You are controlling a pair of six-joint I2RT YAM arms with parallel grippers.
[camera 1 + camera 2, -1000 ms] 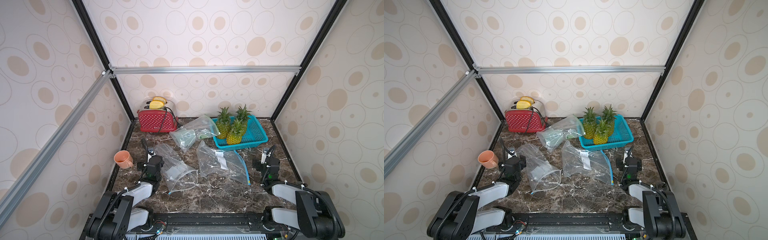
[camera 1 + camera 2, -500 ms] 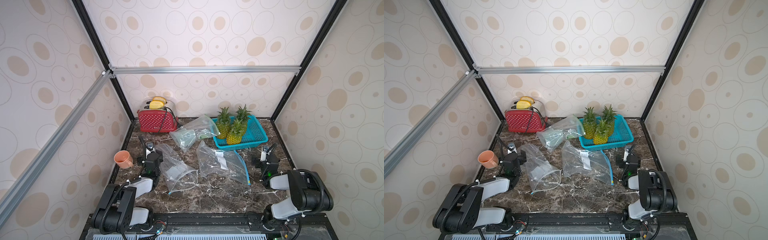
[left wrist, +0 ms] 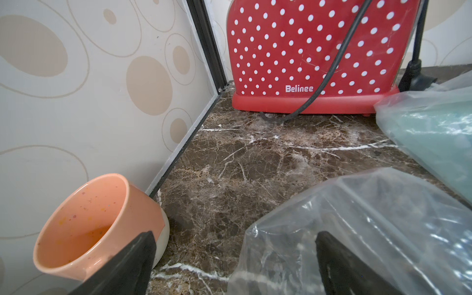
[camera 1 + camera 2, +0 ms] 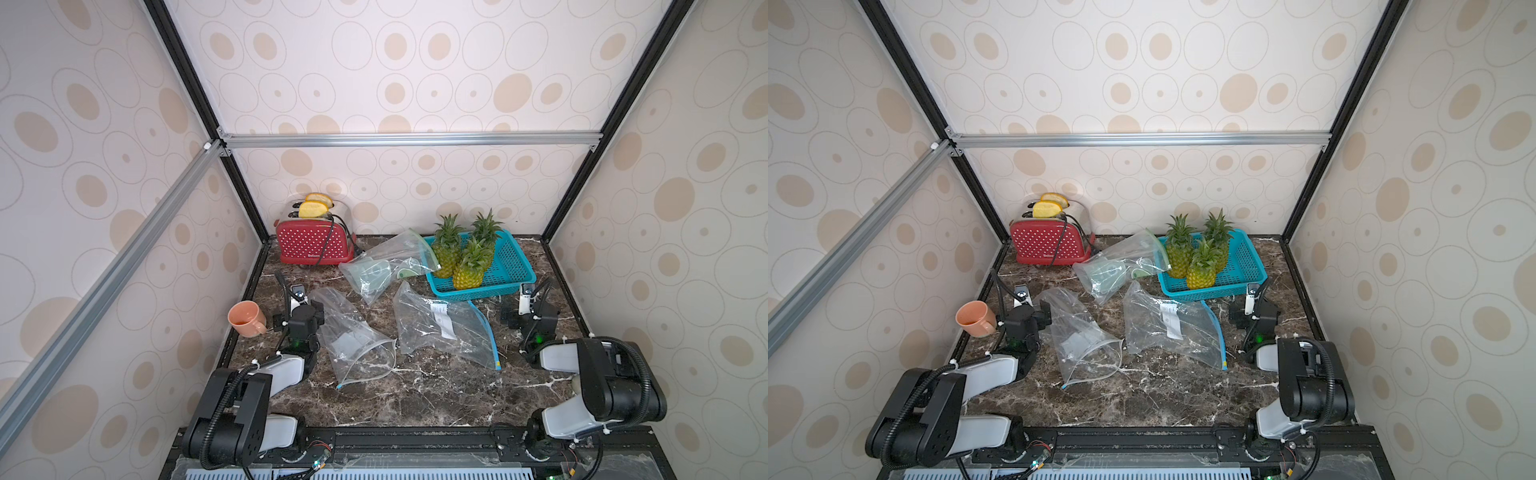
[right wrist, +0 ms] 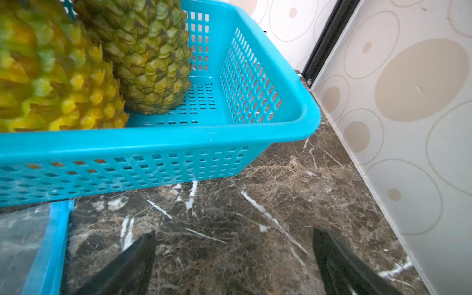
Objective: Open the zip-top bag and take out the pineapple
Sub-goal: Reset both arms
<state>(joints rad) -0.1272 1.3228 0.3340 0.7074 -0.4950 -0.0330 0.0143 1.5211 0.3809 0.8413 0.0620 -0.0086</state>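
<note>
Circle-patterned walls [image 4: 415, 83] enclose a dark marble tabletop [image 4: 415, 395]. Three clear zip-top bags [image 4: 440, 328] lie on it, and the pineapples [image 4: 469, 270] stand in a teal basket [image 4: 490, 289] at the back. The left gripper [image 3: 235, 237] and right gripper [image 5: 233, 233] sit low, jaws wide apart, holding nothing.

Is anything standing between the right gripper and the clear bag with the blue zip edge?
Nothing visible does. The open right gripper is over bare marble, and the blue-zip bag lies directly beside it. The blue basket stands ahead of the gripper, not between them.
</note>
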